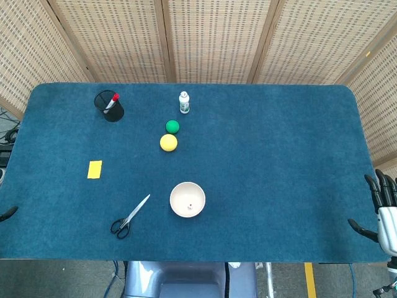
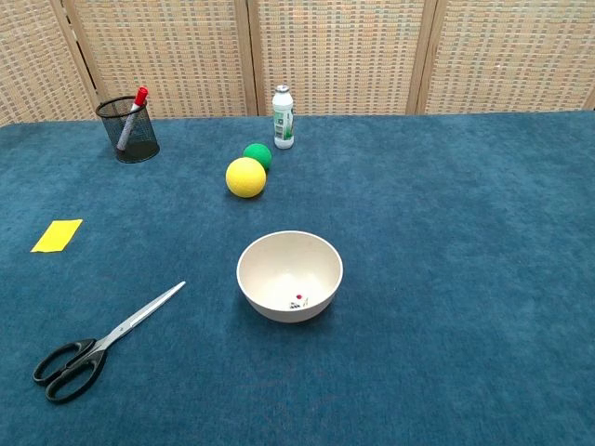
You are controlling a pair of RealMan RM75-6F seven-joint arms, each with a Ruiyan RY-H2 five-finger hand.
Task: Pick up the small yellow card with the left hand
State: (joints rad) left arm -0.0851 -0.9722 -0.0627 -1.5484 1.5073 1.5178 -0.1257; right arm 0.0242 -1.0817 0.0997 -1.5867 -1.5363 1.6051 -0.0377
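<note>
Nothing's really started yet. The small yellow card (image 1: 94, 169) lies flat on the blue table (image 1: 279, 155), left side of the frame, above the scissors (image 1: 129, 218). Only a dark tip of the left hand (image 1: 7, 214) pokes in at the left edge, so can't tell its fingers. The right hand (image 1: 383, 208) sits lower right, fingers apart, empty. Next I'd guess the left hand reaches in over the card.

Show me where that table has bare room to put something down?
The whole stretch right of the bowl to the robot hand is bare. Also the gap between yellow card and yellow ball. It is crowded around the balls, bottle and pen cup.
</note>
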